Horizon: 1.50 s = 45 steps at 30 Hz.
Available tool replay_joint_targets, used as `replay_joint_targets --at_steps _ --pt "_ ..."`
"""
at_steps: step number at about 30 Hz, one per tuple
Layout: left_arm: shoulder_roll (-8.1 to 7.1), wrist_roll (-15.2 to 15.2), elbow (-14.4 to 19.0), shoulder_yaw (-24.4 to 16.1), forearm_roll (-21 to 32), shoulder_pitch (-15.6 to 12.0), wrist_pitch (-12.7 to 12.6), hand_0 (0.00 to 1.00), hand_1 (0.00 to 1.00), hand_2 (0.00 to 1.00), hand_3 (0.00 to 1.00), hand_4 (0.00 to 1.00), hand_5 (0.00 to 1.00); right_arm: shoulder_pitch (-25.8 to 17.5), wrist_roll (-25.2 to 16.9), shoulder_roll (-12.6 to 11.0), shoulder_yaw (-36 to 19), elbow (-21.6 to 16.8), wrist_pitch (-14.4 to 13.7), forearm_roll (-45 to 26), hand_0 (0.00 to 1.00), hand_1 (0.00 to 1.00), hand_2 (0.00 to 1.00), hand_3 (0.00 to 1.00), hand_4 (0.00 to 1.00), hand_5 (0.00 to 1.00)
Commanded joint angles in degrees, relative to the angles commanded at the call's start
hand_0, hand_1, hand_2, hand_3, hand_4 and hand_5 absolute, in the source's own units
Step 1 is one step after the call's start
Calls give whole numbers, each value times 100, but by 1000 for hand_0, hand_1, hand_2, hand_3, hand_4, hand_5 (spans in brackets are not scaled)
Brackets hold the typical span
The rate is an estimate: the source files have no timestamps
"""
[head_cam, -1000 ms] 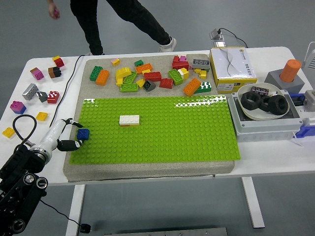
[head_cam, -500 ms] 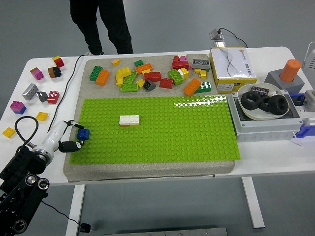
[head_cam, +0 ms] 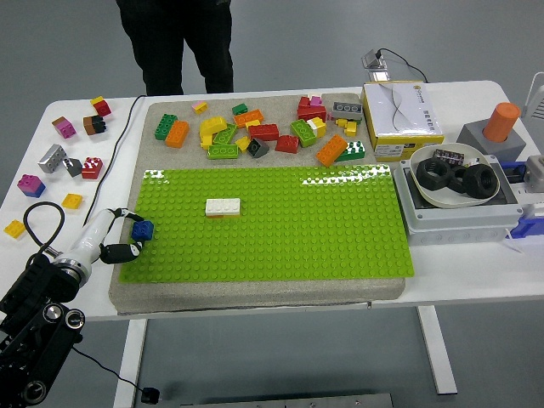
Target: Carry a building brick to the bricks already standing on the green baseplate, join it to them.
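Left hand: the left hand (head_cam: 117, 238) is at the left edge of the green baseplate (head_cam: 280, 246), and its fingers pinch a blue brick (head_cam: 142, 229).
Blue brick: it is held just over the left edge of the baseplate, a little tilted.
Standing bricks: a white brick on a yellow one (head_cam: 223, 207) stands on the baseplate, well apart from the blue brick, to its right.
Loose bricks: a pile of loose bricks (head_cam: 263, 132) lies behind the baseplate.
Person: a person in dark trousers (head_cam: 174, 42) stands at the far side of the table.
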<state>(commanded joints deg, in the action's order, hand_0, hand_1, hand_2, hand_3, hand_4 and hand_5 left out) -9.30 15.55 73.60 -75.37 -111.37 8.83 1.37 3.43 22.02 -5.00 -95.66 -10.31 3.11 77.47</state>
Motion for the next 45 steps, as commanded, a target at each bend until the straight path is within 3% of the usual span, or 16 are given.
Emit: replay_joint_targets --at_steps 14,45 --pt "4 -10 -1 -2 -43 -7 -33 994 930 902 475 566 2 3 3 -1 -2 0 1 4 639 621 636 719 798 998" --pt "-10 -46 25 45 -99 48 -84 990 938 913 478 518 2 11 32 -8 -33 0 8 34 640 621 634 718 798 998"
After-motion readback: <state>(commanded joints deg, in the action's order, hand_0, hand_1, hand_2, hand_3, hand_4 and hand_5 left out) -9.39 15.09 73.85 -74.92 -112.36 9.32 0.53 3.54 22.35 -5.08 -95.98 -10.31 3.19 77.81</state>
